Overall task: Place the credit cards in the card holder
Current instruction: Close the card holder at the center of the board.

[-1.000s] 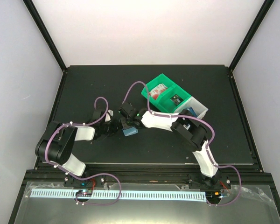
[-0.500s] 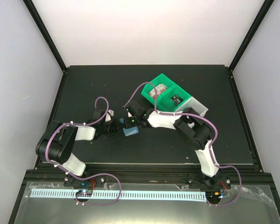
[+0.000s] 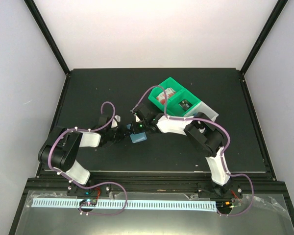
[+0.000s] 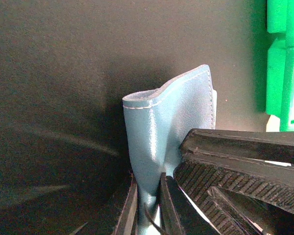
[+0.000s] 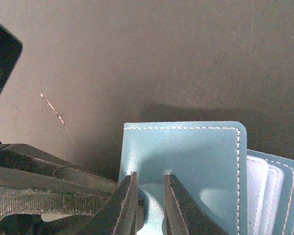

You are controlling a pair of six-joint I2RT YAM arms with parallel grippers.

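We see one teal wallet [image 3: 137, 138] on the black table [image 3: 88, 88]. The left gripper [image 4: 148, 198] pinches its flap. The right gripper [image 5: 149, 193] straddles its cover, jaws slightly parted; we cannot tell whether it grips.

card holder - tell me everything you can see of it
The card holder is a small teal wallet, leather-like with pale stitching and rounded corners. It sits on the black table partly open, lighter inner pockets showing at one edge. The left gripper pinches one flap upward; the right gripper sits at its cover, grip unclear.
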